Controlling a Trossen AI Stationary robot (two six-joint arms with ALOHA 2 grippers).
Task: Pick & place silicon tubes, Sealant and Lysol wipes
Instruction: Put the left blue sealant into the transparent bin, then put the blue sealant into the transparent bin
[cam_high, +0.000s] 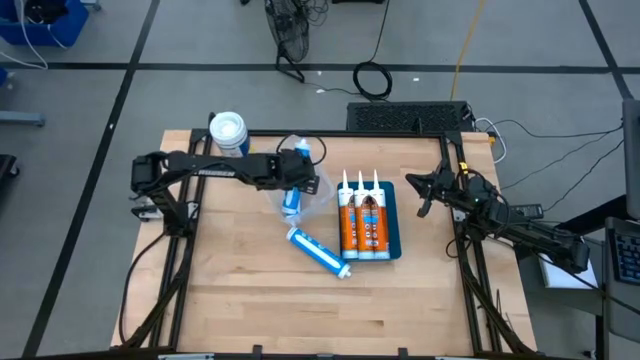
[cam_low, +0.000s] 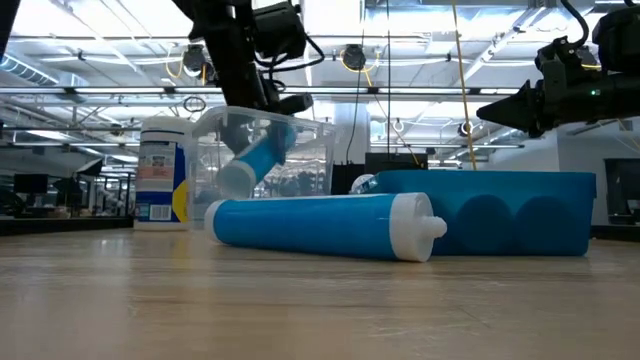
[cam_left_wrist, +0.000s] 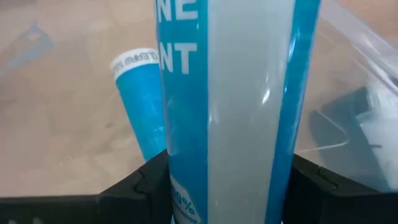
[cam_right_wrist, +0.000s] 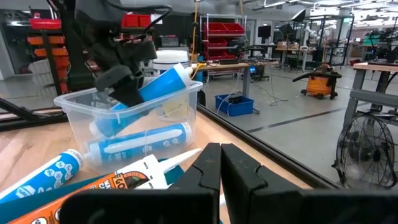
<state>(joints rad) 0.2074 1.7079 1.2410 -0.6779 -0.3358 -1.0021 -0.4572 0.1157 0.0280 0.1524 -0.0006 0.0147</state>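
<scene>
Lysol wipes (cam_high: 228, 133) stood upright at counter (cam_high: 240, 290) back-left corner, just beside the clear bin (cam_high: 305, 180). Left gripper (cam_high: 297, 180) hung over the bin, jaws clamped on a blue tube (cam_low: 255, 160) tilted nose-up in it; another tube (cam_right_wrist: 140, 145) lay inside. One more blue tube (cam_high: 318, 250) lay loose on the counter in front of the bin. Three orange sealant cartridges (cam_high: 362, 220) sat side by side in a blue tray (cam_high: 392, 222). Right gripper (cam_high: 428, 190) hovered near the tray's right, jaws together, holding nothing.

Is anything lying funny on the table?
Yes. One blue tube lies slantwise on the bare table, outside the clear bin and the blue tray. The left end effector holds another tube tilted in the bin.
</scene>
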